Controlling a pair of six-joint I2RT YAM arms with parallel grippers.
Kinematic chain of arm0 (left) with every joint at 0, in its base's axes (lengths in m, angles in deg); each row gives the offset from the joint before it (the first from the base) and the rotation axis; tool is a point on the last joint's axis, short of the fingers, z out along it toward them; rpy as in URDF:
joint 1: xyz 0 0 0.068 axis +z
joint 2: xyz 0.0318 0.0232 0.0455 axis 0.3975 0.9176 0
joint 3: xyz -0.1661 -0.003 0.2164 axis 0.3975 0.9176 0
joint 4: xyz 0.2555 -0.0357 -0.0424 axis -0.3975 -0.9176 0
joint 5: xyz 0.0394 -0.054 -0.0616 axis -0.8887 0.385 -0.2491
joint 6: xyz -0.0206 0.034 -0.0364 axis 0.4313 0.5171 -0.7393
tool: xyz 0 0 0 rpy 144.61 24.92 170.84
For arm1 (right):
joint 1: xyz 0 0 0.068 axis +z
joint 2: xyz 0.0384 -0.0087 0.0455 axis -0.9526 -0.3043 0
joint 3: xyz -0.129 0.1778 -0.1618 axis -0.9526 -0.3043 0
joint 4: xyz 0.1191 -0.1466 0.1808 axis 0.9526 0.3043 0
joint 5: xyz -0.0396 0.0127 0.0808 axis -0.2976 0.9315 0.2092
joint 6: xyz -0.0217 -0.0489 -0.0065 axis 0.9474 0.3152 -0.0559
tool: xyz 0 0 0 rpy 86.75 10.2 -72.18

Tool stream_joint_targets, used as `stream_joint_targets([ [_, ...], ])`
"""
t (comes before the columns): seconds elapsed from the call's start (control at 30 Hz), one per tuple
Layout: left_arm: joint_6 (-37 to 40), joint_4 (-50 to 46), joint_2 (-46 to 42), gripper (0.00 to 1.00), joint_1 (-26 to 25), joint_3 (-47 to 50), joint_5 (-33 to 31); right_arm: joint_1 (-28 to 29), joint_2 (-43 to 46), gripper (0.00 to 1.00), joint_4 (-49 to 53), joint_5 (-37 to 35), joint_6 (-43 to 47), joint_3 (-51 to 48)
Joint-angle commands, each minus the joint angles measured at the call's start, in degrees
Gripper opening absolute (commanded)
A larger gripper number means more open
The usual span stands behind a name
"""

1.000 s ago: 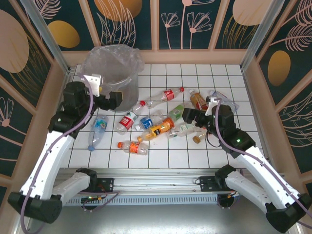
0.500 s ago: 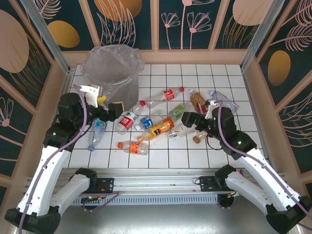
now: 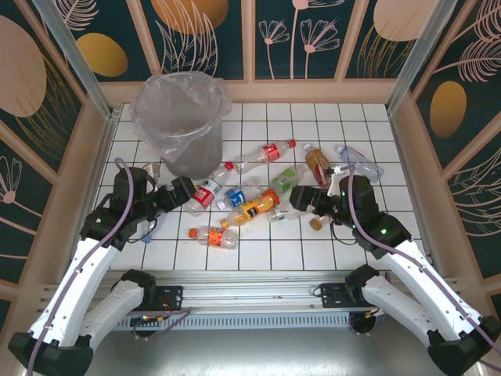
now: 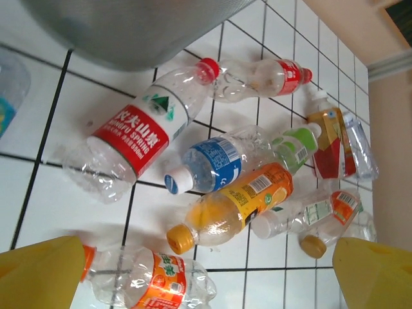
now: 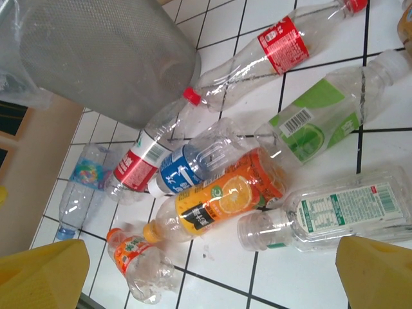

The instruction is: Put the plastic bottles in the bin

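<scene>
The bin stands far left on the tiled worktop. Just in front of it, the left pincer hangs spread and empty. The plastic bottles lie on their sides mid-worktop. They look light, thin-walled and slick, so they would probably dent or roll. The orange one seems empty and probably just as light. A grip across the labelled belly suits best. The right pincer hovers spread and empty at the heap's right edge.

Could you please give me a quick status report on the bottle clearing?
Left gripper open, empty, beside the red-label bottle. Right gripper open, empty. Plastic bottles loose on tiles between them; bin upright.
</scene>
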Motion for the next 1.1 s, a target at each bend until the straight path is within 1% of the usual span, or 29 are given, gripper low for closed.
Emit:
stream_joint_targets([
  [0.0, -11.08, -1.93, -1.11, 0.98, -0.94, 4.72, -0.40, 0.38, 2.28, 0.99, -1.60, 1.97, 1.36, -1.83],
  [0.13, -17.17, -0.27, -2.59, 0.99, -2.36, 9.85, -0.19, 0.38, 3.79, 0.99, -0.30, 0.64, 1.72, -2.51],
  [0.17, -18.13, 0.57, -2.68, 0.99, -2.73, 10.85, 0.26, 0.36, 4.14, 0.99, -0.16, 0.63, 1.80, -2.75],
  [0.23, -20.43, 1.45, -3.38, 0.98, -3.78, 12.22, -1.09, 0.36, 4.64, 0.99, 0.03, 0.39, 1.74, -3.28],
  [0.3, -22.38, 3.62, -3.46, 0.97, -4.41, 14.36, -0.38, 0.37, 5.04, 0.99, 0.17, 0.07, 1.63, -3.92],
  [0.43, -24.78, 6.05, -2.35, 0.96, -6.25, 18.29, -0.16, 0.40, 5.35, 0.99, 0.26, -0.32, 1.45, -4.74],
  [0.6, -27.07, 7.90, -2.25, 0.94, -7.31, 21.00, -0.48, 0.36, 6.10, 0.99, 0.61, -1.03, 1.53, -5.25],
  [0.7, -28.06, 10.13, -1.13, 0.92, -7.62, 22.50, 0.50, 0.37, 6.41, 0.99, 0.24, -1.31, 1.48, -5.93],
  [0.9, -30.56, 15.21, 2.29, 0.87, -11.18, 24.35, 0.48, 0.36, 6.35, 0.99, -0.23, -1.53, 1.54, -6.93],
  [1.07, -31.82, 17.95, 5.27, 0.85, -13.58, 24.82, 0.13, 0.36, 6.33, 0.99, -0.44, -1.70, 1.81, -7.11],
])
